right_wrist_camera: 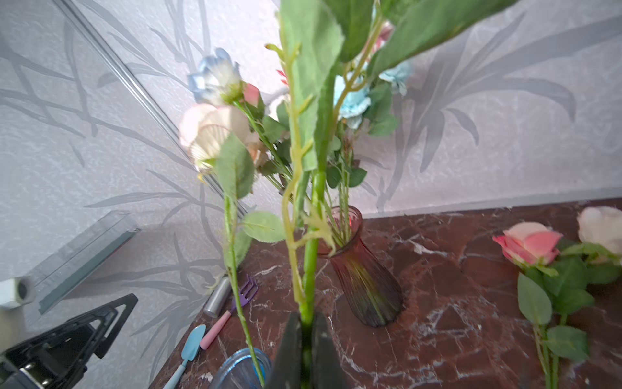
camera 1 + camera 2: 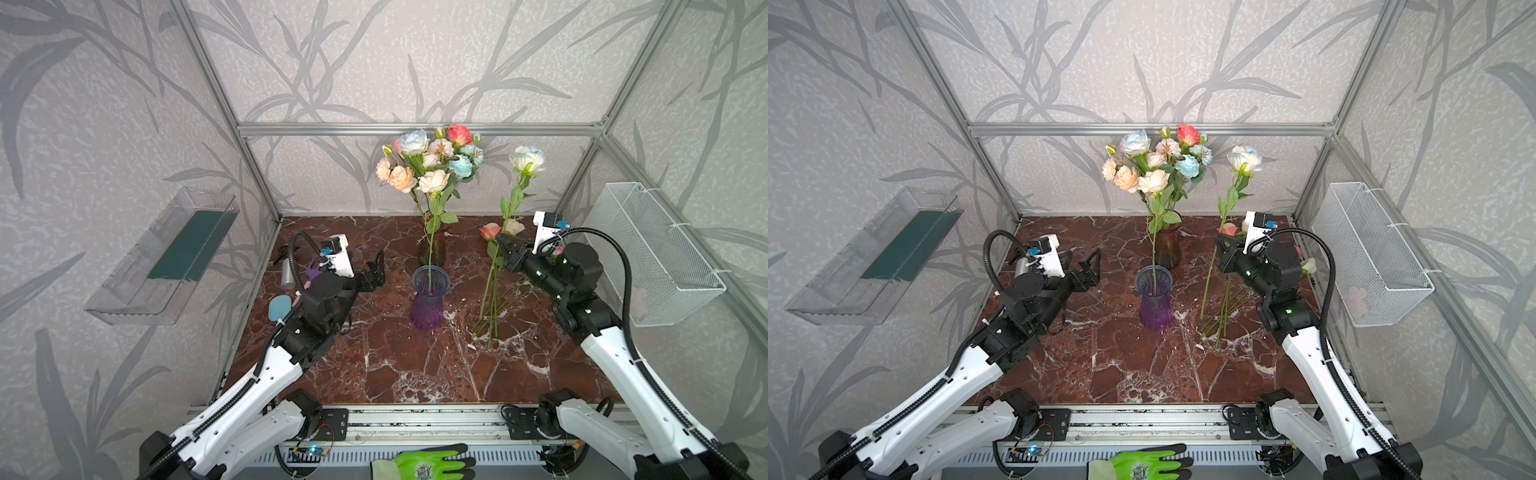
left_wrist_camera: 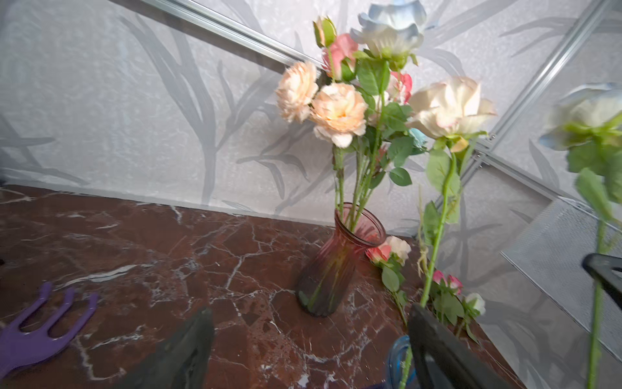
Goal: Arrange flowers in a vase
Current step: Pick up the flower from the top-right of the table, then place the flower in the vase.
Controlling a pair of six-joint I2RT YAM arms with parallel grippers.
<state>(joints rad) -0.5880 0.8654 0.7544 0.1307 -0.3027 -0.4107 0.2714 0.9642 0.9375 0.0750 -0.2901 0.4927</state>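
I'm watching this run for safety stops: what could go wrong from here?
The right gripper grips the pale rose well below its head, so the long stem may swing or slip. Its leaves might snag the cream rose standing alone in the purple vase, or tip that vase.

Robot lab booth, not a real room: shiny metal frame bars (image 2: 415,129) w/ leaf wallpaper (image 2: 332,62) panels, 2 white robot arms (image 2: 249,386) bolted to a rail (image 2: 415,426) by the marble-look bench (image 2: 395,365).
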